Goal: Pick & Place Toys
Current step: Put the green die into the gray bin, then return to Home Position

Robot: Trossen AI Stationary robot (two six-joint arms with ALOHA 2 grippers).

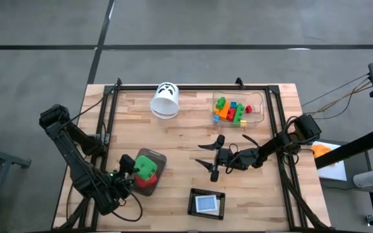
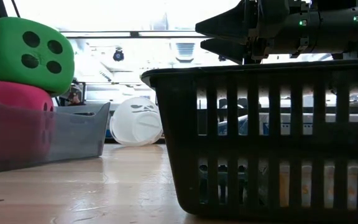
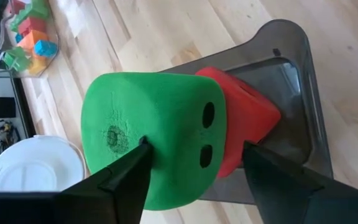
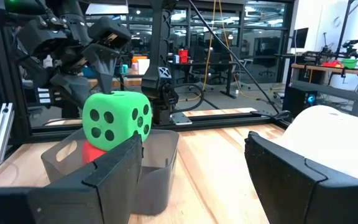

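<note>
A green die (image 1: 149, 166) with black dots rests on a pink-red die (image 1: 146, 183), which lies in the grey tray (image 1: 161, 157) at the table's near left. My left gripper (image 3: 194, 149) is open, slanting down, its fingers standing beside the green die. My right gripper (image 1: 211, 158) hangs open and level over the middle of the table, pointing toward the tray, with nothing between its fingers. Small coloured bricks (image 1: 230, 111) lie in the clear box (image 1: 258, 103) at the far right. My left gripper stands beside the green die's top half. One fingertip (image 3: 140, 149) shows against the die's dotted face (image 3: 114, 138); I cannot tell whether it touches. The other finger (image 3: 253, 158) stands apart from the die. The die stays resting on the pink-red die.
A white cup (image 1: 166, 101) lies on its side at the far middle. A black slotted basket (image 1: 207, 202) stands at the near edge and fills the low view's right half. Black rails (image 1: 193, 87) frame the table. Bare wood lies between tray and box.
</note>
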